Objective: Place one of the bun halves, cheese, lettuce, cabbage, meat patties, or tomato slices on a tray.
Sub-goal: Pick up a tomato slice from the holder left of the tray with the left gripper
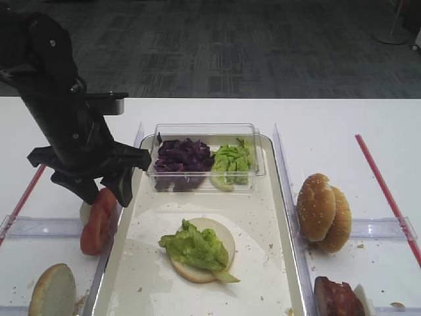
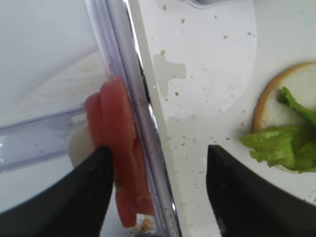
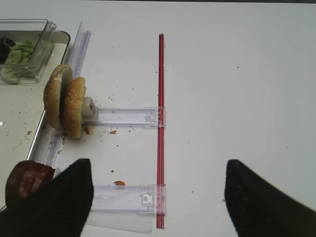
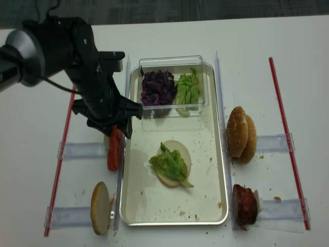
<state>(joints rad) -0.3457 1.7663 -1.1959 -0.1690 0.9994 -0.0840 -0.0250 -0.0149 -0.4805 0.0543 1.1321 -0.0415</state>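
Observation:
Red tomato slices stand on edge just outside the tray's left rim. My left gripper is open astride them: one finger touches the slices, the other hangs over the tray. On the tray lies a bun half topped with lettuce. More bun halves stand to the right, and one sits at the front left. Meat patties are at the front right. Cabbage lies in a box. Cheese is out of view. My right gripper is open over bare table.
A clear plastic box at the tray's far end holds the cabbage and more lettuce. Clear plastic rails and red strips lie on the white table on both sides. Crumbs speckle the tray.

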